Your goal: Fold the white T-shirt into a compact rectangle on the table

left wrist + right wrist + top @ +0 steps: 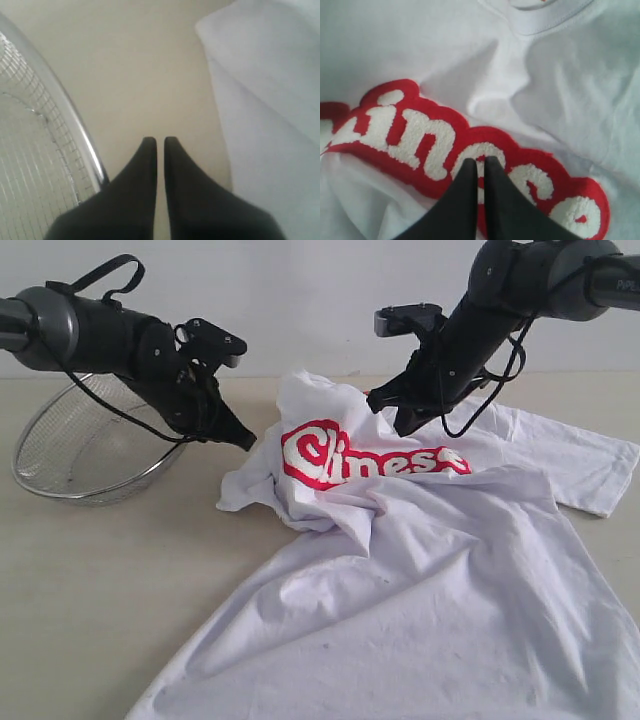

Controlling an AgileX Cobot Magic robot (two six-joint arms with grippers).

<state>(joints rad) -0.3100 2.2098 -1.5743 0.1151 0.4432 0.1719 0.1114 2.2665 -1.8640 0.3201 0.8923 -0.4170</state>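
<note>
Directly under closed right fingers [455, 210]: white T-shirt [420, 580]

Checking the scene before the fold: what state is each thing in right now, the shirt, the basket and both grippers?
T-shirt: unfolded, crumpled, top bunched over itself, lying on the table.
Basket: standing upright, nothing seen inside.
Left gripper: shut, empty, over bare table beside the shirt.
Right gripper: shut, empty, tips at the red lettering.
</note>
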